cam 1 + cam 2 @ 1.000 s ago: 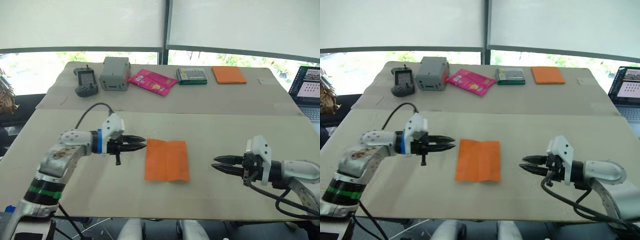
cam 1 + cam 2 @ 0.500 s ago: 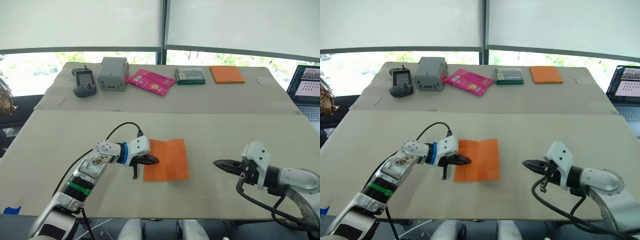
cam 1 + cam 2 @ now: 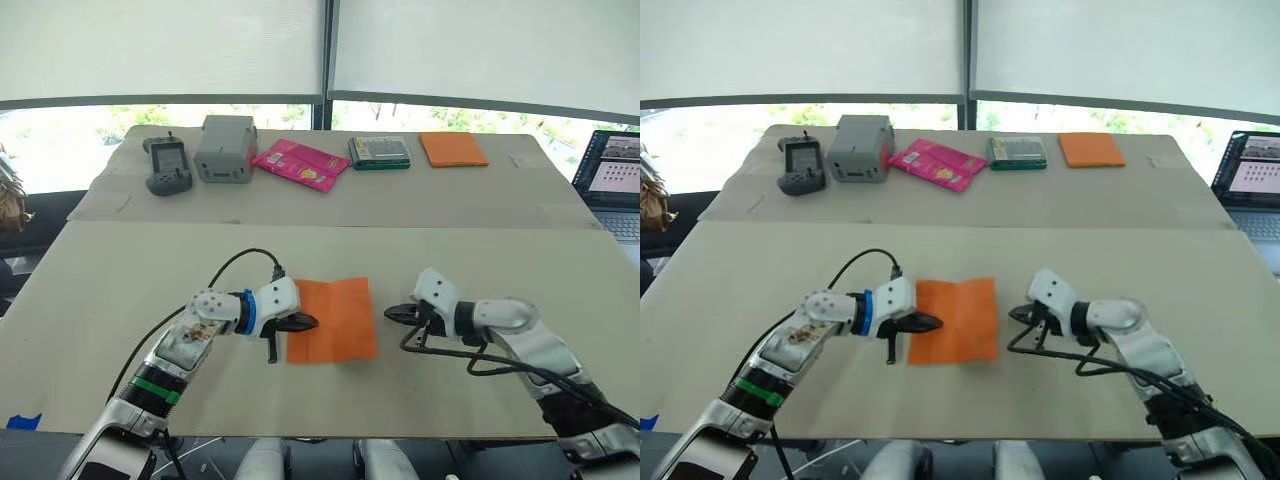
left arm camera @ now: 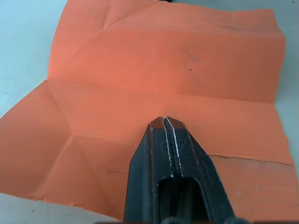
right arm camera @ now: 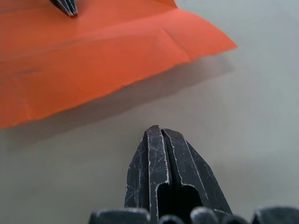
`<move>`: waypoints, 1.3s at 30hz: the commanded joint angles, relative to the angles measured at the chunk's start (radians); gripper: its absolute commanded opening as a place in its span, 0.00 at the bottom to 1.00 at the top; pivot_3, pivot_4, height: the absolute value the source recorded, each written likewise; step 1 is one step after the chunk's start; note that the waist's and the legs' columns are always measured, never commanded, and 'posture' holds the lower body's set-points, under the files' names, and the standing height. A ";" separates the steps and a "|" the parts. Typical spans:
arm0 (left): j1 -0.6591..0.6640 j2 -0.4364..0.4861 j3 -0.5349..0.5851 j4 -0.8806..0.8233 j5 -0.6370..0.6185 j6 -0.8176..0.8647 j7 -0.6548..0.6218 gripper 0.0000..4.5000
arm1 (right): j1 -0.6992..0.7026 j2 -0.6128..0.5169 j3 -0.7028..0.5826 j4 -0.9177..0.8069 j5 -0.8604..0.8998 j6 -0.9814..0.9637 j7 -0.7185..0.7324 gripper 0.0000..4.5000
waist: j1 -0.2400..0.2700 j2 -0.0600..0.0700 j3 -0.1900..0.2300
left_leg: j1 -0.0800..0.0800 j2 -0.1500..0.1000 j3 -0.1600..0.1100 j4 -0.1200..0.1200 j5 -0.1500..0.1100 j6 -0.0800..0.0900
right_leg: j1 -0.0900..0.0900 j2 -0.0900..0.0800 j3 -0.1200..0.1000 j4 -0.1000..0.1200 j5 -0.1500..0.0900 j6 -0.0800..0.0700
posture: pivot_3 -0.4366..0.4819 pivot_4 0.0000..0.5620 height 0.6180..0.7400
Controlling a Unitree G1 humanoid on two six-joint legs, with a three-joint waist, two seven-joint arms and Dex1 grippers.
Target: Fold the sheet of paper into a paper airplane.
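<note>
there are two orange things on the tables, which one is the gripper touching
The creased sheet of paper on the near table: the left gripper, fingers shut, rests on its left part. The other, an orange pad, lies untouched at the far table's right end.

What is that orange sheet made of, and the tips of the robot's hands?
The orange sheet looks like thin matte paper: sharp creases, one edge lifting. The left hand and right hand tips look like scuffed black hard plastic, possibly coated metal.
</note>
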 commanded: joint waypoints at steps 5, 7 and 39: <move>0.080 0.016 0.018 -0.046 0.027 0.090 0.067 0.00 | -0.081 0.113 -0.055 -0.033 0.150 -0.002 0.100 0.00 | -0.004 0.000 0.000 | 0.001 0.001 0.000 0.000 0.000 0.000 | 0.000 0.000 0.000 0.001 0.000 0.000 | 0.48 0.27 1.00; 0.092 0.015 0.027 -0.057 0.022 0.105 0.083 0.00 | -0.091 0.137 -0.047 -0.043 0.167 0.004 0.109 0.00 | -0.003 0.000 0.000 | 0.001 0.001 0.000 0.000 0.000 0.000 | 0.000 0.000 0.000 0.001 0.000 0.000 | 0.48 0.27 1.00; 0.088 0.007 0.309 -0.201 -0.306 0.242 0.080 0.00 | -0.197 0.304 0.251 0.153 -0.210 0.065 -0.003 0.00 | -0.009 0.001 -0.001 | 0.002 0.002 -0.001 -0.001 0.000 0.000 | -0.001 -0.001 -0.001 0.002 0.000 0.000 | 0.48 0.27 1.00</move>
